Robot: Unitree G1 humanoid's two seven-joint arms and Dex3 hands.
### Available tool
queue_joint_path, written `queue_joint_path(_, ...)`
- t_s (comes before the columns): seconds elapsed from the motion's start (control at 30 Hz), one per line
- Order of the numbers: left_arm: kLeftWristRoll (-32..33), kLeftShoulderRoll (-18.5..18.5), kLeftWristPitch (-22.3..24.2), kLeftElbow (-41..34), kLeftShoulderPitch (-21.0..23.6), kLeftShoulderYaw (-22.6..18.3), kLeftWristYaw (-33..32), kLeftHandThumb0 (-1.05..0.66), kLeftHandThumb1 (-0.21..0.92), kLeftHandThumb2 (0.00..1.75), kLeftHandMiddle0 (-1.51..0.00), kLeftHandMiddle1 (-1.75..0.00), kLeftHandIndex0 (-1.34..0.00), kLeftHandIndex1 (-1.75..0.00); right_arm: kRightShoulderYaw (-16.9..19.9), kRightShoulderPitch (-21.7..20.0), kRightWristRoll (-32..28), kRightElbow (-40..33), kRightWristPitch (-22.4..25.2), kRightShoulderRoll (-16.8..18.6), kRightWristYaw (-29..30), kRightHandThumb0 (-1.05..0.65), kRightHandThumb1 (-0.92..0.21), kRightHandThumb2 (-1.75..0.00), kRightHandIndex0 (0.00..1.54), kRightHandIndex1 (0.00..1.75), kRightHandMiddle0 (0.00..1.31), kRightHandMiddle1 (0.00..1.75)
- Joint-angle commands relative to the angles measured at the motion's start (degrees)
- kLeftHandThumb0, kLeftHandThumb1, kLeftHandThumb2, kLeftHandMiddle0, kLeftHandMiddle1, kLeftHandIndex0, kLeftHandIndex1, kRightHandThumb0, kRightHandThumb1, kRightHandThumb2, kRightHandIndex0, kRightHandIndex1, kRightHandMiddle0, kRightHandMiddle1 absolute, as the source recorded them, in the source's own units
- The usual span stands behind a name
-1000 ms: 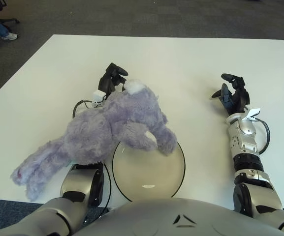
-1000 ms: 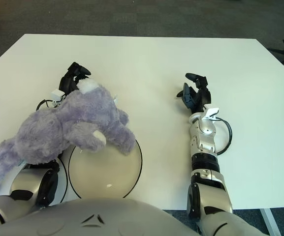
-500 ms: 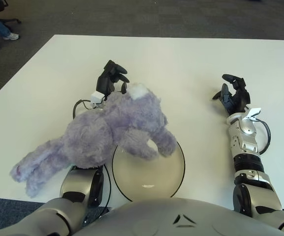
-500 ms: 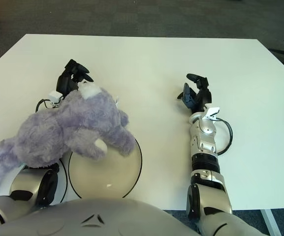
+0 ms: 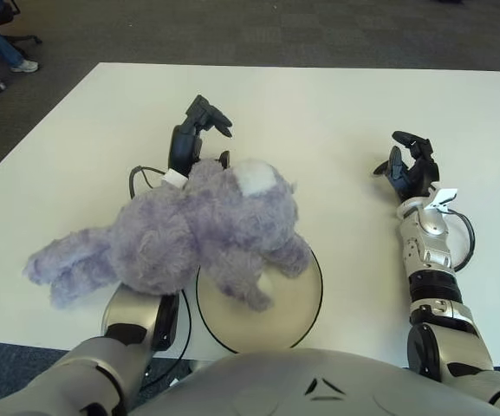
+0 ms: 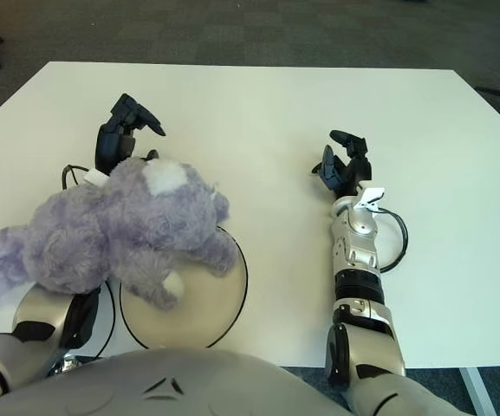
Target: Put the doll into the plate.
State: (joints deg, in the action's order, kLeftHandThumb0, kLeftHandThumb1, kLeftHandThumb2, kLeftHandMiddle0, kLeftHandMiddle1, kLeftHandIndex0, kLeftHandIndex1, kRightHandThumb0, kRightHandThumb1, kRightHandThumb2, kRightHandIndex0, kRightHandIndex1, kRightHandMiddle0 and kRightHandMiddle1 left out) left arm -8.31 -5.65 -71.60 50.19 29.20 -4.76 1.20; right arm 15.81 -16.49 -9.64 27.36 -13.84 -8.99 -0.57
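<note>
A fluffy lavender-purple plush doll (image 5: 189, 238) with a white patch on its head sprawls across the robot's left forearm, its tail end trailing off toward the left over the white rectangular table (image 5: 319, 121). The doll's head and front paws hang over the left and upper part of the round cream plate with a dark rim (image 5: 288, 303), so it lies partly above the plate while most of its body stays outside it, to the left. The black three-finger left hand (image 5: 199, 126) pokes out beyond the doll's head, raised above the tabletop, its fingers spread loosely and holding nothing. Well apart on the right side of the table shows the black right hand (image 5: 408, 165), fingers pointing away from the robot, relaxed and partly open, with nothing between them.
</note>
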Motion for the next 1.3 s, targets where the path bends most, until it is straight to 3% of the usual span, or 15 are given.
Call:
queue_joint_path(0.0, -6.8, -1.4, -5.3, 5.1, -5.4, -0.2, -3.4, -0.01, 0.27, 1.38, -0.68, -1.75, -0.42, -1.7, -0.5, 2.6, 0.7, 0.7, 3.8, 0.9, 1.5, -0.53, -0.75, -0.77, 0.46, 1.5, 0.0, 1.15)
queue_joint_path(0.07, -9.6, -1.9, -6.8, 5.4, -5.3, -0.5, -5.1, -0.01, 0.29, 1.37, -0.66, -1.75, -0.39, -1.72, -0.8, 2.9, 1.2, -0.1, 4.4, 1.0, 2.0, -0.54, -0.75, -0.77, 0.42, 1.36, 0.0, 1.16)
queue_joint_path(0.37, -14.3, -3.9, -6.2, 8.7, -3.5, 0.6, -10.7, -0.01, 0.27, 1.38, -0.67, -1.75, -0.42, -1.7, -1.1, 3.4, 1.6, -1.7, 6.0, 1.0, 2.6, -0.53, -0.74, -0.78, 0.36, 1.15, 0.0, 1.23)
queue_joint_path(0.6, -1.8, -2.7, -1.2, 10.4, -3.4, 3.1, -1.2, -0.01, 0.29, 1.36, -0.65, -1.75, -0.37, -1.74, -1.2, 3.4, 1.6, -2.3, 7.2, 0.9, 2.7, -0.51, -0.73, -0.8, 0.39, 1.23, 0.0, 1.27)
queue_joint_path(0.67, 9.9, -0.4, 9.2, 6.8, -4.3, 2.0, 9.8, -0.01, 0.29, 1.37, -0.66, -1.75, -0.37, -1.74, -1.0, 3.1, 1.3, -2.0, 7.5, 0.8, 2.6, -0.51, -0.73, -0.8, 0.39, 1.24, 0.0, 1.27)
queue_joint_path(0.73, 16.8, 1.1, 19.5, 3.3, -5.2, 0.4, 15.2, -0.01, 0.26, 1.4, -0.69, -1.75, -0.39, -1.75, -1.0, 3.4, 1.2, -2.6, 7.9, 0.8, 2.6, -0.51, -0.74, -0.8, 0.38, 1.2, 0.0, 1.23)
queue_joint_path(0.87, 19.5, 1.3, 29.3, -1.3, -6.4, -0.3, 15.6, -0.02, 0.24, 1.43, -0.71, -1.75, -0.4, -1.74, -1.3, 3.9, 1.5, -3.4, 8.4, 0.8, 2.8, -0.53, -0.75, -0.79, 0.37, 1.15, 0.0, 1.2)
queue_joint_path(0.93, 20.0, 1.3, 36.2, -4.3, -6.9, -0.7, 13.8, -0.01, 0.26, 1.39, -0.6, -1.75, -0.47, -1.75, -1.3, 4.0, 1.6, -3.7, 8.6, 0.8, 2.9, -0.53, -0.75, -0.78, 0.36, 1.19, 0.0, 1.2)
queue_joint_path(1.1, 20.4, 1.1, 45.3, -10.7, -8.6, -0.7, 10.8, -0.01, 0.28, 1.37, -0.54, -1.75, -0.5, -1.75, -1.4, 4.1, 1.5, -4.0, 8.8, 0.9, 2.9, -0.53, -0.76, -0.77, 0.37, 1.23, 0.0, 1.2)
queue_joint_path(1.27, 19.9, 1.3, 49.5, -15.8, -10.2, -0.6, 9.3, -0.01, 0.28, 1.37, -0.53, -1.75, -0.51, -1.75, -1.6, 4.2, 1.7, -4.4, 9.0, 0.9, 2.9, -0.53, -0.76, -0.76, 0.37, 1.18, 0.0, 1.24)
